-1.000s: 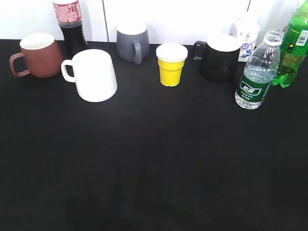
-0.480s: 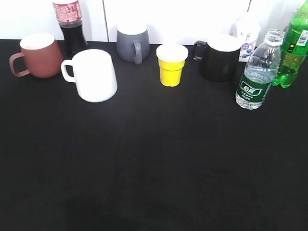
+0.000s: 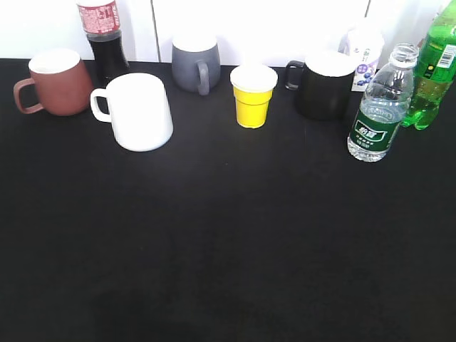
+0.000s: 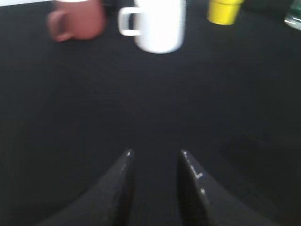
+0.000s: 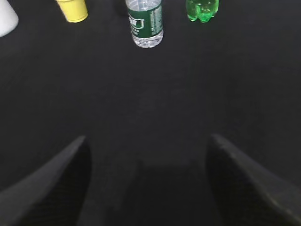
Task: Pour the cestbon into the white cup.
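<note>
The cestbon bottle [image 3: 380,107], clear with a dark green label and no cap, stands upright at the right of the black table; it also shows in the right wrist view [image 5: 145,21]. The white cup [image 3: 138,111] stands upright at the left, handle to the left; it also shows in the left wrist view [image 4: 157,23]. Neither gripper shows in the exterior view. My left gripper [image 4: 155,153] is open and empty, well short of the white cup. My right gripper [image 5: 148,139] is wide open and empty, well short of the bottle.
Along the back stand a brown mug [image 3: 53,81], a cola bottle [image 3: 104,39], a grey mug [image 3: 195,63], a yellow cup [image 3: 254,95], a black mug [image 3: 324,84], a small white carton [image 3: 364,51] and a green soda bottle [image 3: 432,71]. The black tabletop [image 3: 228,242] fills the front.
The exterior view shifts only very slightly; the objects stand where they were. No gripper shows in the earlier frames.
</note>
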### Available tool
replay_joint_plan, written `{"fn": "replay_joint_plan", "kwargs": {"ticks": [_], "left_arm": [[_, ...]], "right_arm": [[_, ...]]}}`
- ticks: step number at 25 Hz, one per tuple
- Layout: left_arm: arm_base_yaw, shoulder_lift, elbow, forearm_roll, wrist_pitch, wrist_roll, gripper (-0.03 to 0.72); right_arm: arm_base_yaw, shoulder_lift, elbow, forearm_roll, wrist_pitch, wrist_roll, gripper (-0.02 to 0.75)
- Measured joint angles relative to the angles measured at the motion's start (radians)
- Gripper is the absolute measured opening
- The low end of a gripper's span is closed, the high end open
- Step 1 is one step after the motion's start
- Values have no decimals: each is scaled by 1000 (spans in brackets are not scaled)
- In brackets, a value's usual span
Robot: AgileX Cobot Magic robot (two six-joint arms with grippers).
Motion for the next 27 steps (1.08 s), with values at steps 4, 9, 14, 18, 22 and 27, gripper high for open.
{"fn": "replay_joint_plan", "kwargs": {"ticks": [4, 9, 14, 18, 22, 27], "left_arm": [[225, -22, 1, -1, -2, 0, 241], [292, -22, 1, -2, -2, 0, 241], [292, -22, 1, -2, -2, 0, 241], [292, -22, 1, -2, -2, 0, 241], [292, -22, 1, -3, -2, 0, 241], [292, -22, 1, -3, -3, 0, 241]], "right_arm": [[-264, 0, 0, 9, -1, 0, 576], [-392, 0, 0, 10, -1, 0, 576], [-392, 0, 0, 11, -1, 0, 575], [-392, 0, 0, 14, -1, 0, 575], [-392, 0, 0, 14, -1, 0, 575], [-392, 0, 0, 14, -2, 0, 575]]}}
